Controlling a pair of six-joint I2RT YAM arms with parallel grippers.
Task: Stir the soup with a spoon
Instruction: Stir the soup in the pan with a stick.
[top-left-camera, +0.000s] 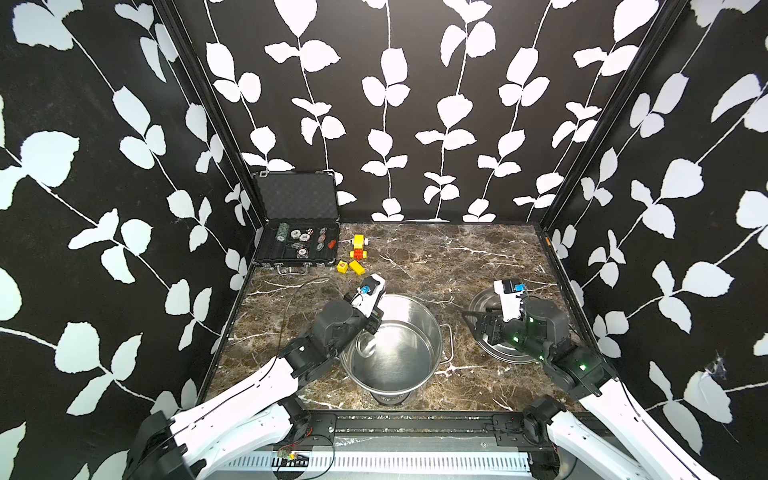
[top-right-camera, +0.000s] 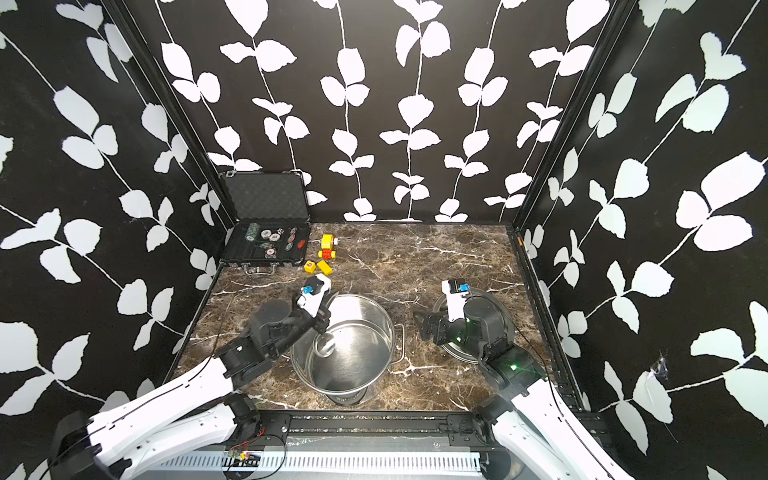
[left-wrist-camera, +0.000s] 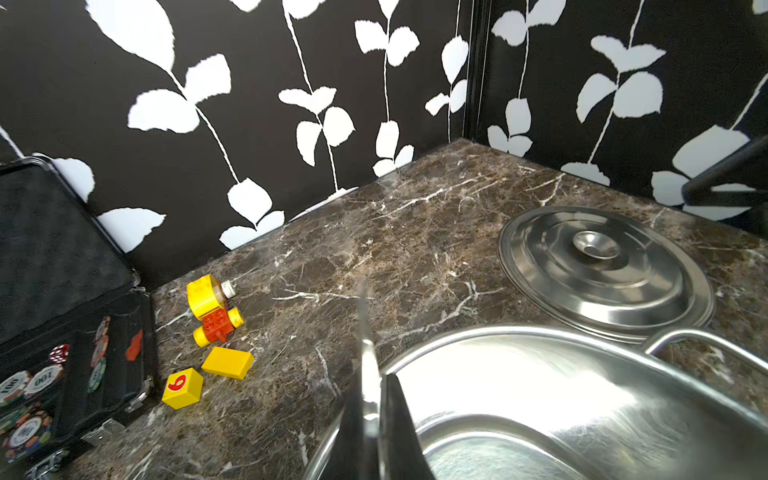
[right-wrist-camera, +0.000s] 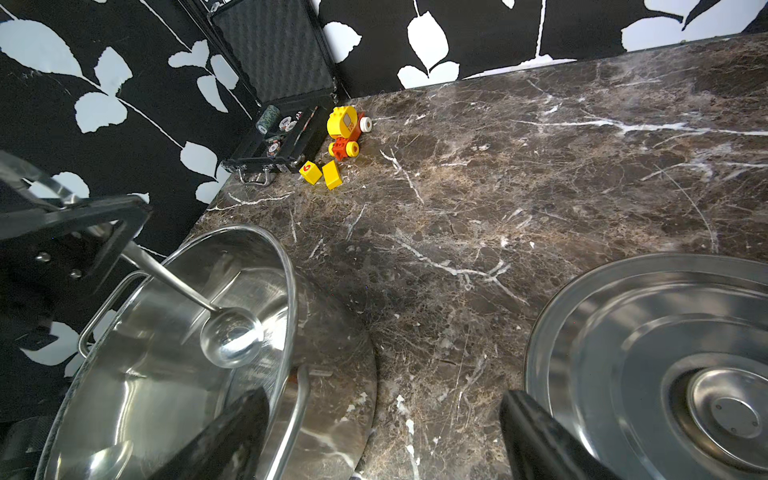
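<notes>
in both top views your left gripper (top-left-camera: 371, 326) sits at the far-left rim of the pot (top-left-camera: 409, 311) and is mostly hidden behind its own wrist, so you cannot read the grip from there. the left wrist view settles it: the dark fingers (left-wrist-camera: 399, 415) are pinched tight on the thin handle of the spoon (right-wrist-camera: 183, 286), and the handle's upper end blurs out against the table (left-wrist-camera: 415, 257). the spoon shows best in the right wrist view, a slim shiny rod slanting down from that gripper into the pot, its small round bowl hanging inside close to the wall; whether the bowl touches the bottom you cannot tell, and from above it melts into reflections. the pot is large stainless steel with wire loop handles, its inside bare bright metal. your right gripper (right-wrist-camera: 382, 440) is spread wide, holding nothing, above the table between pot and lid (left-wrist-camera: 602, 270); its arm covers much of that flat round lid in both top views
</notes>
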